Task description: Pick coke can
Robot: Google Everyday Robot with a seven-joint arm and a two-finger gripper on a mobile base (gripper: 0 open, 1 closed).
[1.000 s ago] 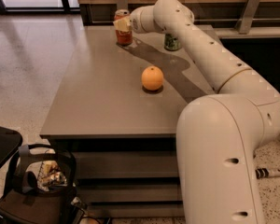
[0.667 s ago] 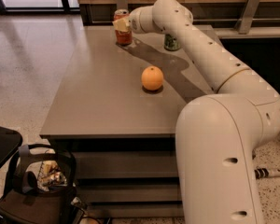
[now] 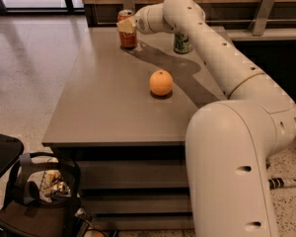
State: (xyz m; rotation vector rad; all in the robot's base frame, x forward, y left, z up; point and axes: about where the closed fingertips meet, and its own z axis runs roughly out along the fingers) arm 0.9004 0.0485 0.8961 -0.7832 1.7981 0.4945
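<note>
The coke can (image 3: 128,37) is a red can with a silver top, standing upright at the far left of the grey table (image 3: 108,107). My gripper (image 3: 126,24) reaches in from the right and sits against the can's upper half, covering part of it. The can's base appears to rest on the table.
A green-and-white can (image 3: 182,43) stands at the far edge, partly behind my arm. An orange (image 3: 161,83) lies mid-table. A black basket with wrappers (image 3: 47,186) sits on the floor at the front left. A wall rail runs behind the table.
My gripper has edged slightly left at the coke can. The orange and the green-and-white can have not moved.
</note>
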